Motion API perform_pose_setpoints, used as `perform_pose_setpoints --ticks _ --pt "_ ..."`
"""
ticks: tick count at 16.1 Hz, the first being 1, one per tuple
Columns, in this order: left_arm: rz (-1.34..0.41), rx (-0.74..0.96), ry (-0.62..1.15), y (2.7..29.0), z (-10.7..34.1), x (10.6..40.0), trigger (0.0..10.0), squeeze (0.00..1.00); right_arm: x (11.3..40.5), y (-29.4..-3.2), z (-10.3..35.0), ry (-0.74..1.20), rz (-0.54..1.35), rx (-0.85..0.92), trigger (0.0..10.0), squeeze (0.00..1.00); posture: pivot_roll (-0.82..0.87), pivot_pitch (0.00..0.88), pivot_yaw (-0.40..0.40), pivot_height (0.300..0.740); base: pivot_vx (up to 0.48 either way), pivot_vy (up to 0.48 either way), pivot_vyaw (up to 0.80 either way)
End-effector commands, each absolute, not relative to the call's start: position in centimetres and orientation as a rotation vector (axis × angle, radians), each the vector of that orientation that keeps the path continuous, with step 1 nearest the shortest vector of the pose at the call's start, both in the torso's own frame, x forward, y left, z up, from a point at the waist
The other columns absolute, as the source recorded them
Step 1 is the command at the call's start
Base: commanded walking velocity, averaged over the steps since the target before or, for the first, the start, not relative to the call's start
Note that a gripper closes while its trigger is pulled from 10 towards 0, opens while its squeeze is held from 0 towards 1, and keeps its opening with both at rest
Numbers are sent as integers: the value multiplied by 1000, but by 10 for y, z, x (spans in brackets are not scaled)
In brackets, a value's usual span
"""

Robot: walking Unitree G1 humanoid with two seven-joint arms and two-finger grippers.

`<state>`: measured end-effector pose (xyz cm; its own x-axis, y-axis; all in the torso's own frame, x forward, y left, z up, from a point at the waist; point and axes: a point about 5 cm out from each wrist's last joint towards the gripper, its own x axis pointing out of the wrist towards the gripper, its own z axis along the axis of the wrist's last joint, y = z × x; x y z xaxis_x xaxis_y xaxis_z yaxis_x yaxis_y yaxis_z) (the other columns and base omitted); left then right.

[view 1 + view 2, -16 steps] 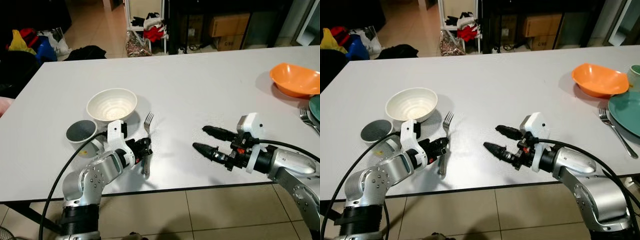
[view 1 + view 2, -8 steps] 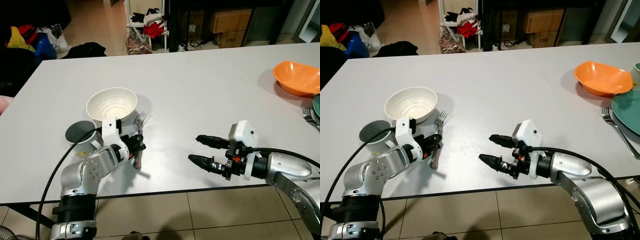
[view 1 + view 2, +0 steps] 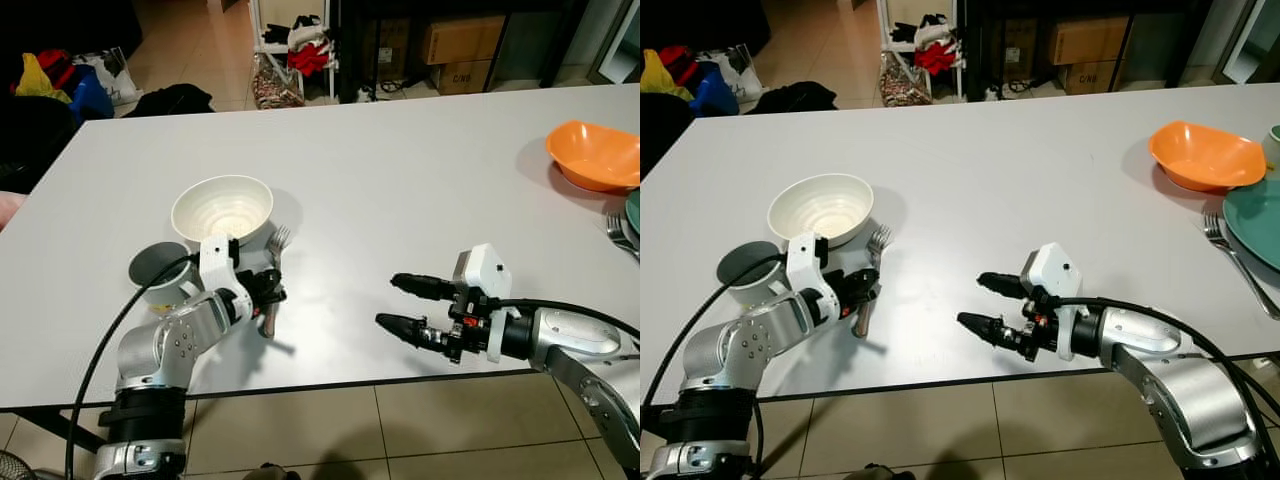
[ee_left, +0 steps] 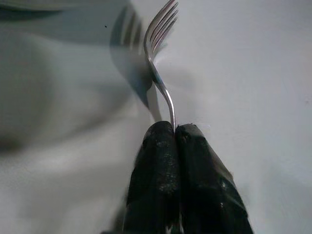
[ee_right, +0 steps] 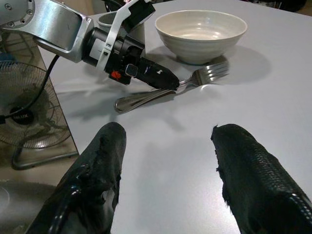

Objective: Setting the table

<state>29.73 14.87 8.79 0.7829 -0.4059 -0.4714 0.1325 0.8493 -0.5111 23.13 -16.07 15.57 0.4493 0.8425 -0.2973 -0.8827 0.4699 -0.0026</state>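
A silver fork (image 3: 276, 243) lies beside a white bowl (image 3: 222, 207), its tines pointing at the bowl's rim and its handle (image 3: 861, 322) toward the table's front edge. My left gripper (image 3: 270, 291) is shut on the fork's neck; in the left wrist view the two black fingers (image 4: 161, 161) pinch the thin stem (image 4: 162, 90). A grey cup (image 3: 158, 271) stands just left of that arm. My right gripper (image 3: 388, 301) hovers open over bare table to the right, nothing between its fingers (image 5: 105, 161). From the right wrist, the fork (image 5: 204, 75) and bowl (image 5: 201, 29) lie ahead.
An orange bowl (image 3: 596, 156) sits at the far right, with a teal plate (image 3: 1254, 221) and a second fork (image 3: 1234, 260) near it. The white table (image 3: 400, 180) ends at its front edge just under both arms. Bags and boxes lie on the floor beyond.
My left gripper has carried the fork leftward, closer to the white bowl. The right gripper has shifted slightly left and stays open.
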Motion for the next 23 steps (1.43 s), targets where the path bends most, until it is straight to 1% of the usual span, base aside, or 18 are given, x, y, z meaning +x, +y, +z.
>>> perform_pose_setpoints --ticks 1,2,3,8,10,12,13,14,15,16,17,18,19,20,22,23 --pt "-283 -441 644 152 83 298 10000 780 230 -160 158 258 1096 -180 10000 0 -98 17 99 740 0 0 0" --pt "-284 -439 645 152 83 298 10000 851 230 -160 158 259 1097 -180 10000 0 -98 14 99 740 0 0 0" --pt "-281 -436 648 153 82 298 10000 1000 229 -160 157 261 1098 -181 10000 0 -98 14 99 740 0 0 0" --pt "-267 -388 652 162 79 296 10000 1000 230 -159 157 261 1102 -182 10000 0 -96 7 96 740 0 0 0" --pt "-260 -328 632 168 83 297 10000 1000 230 -160 159 257 1103 -181 10000 0 -98 4 96 740 0 0 0" --pt "-312 -256 567 169 97 297 10000 1000 230 -162 162 249 1091 -175 10000 0 -100 0 97 740 0 0 0" --pt "-377 -230 481 166 110 295 10000 1000 230 -164 164 231 1072 -162 10000 0 -100 0 97 740 0 0 0" --pt "-450 -249 385 160 127 290 10000 882 231 -165 166 221 1042 -110 10000 0 -101 0 99 740 0 0 0" --pt "-515 -278 276 153 146 283 10000 459 230 -163 170 194 1021 -52 10000 0 -99 0 99 740 0 0 0" --pt "-534 -287 228 149 159 276 10000 0 230 -161 173 164 1000 -7 10000 0 -97 0 97 740 0 0 0" --pt "-552 -290 210 145 165 271 10000 0 230 -159 175 142 980 14 10000 0 -93 0 97 740 0 0 0" --pt "-536 -243 165 139 180 250 10000 0 231 -150 177 51 846 29 10000 0 -87 0 101 740 0 0 800" --pt "-470 -183 106 141 187 240 10000 0 231 -144 178 2 779 19 10000 0 -88 0 103 740 0 0 800" --pt "-329 -118 47 152 190 232 10000 0 227 -136 175 -2 779 20 10000 0 -86 0 103 740 0 0 800" --pt "-203 -26 22 165 190 223 10000 0 225 -130 174 -5 763 38 10000 0 -75 0 89 740 0 0 800" --pt "-137 -16 -5 172 190 217 10000 0 225 -126 173 -3 760 49 10000 0 -62 0 76 740 0 0 800"
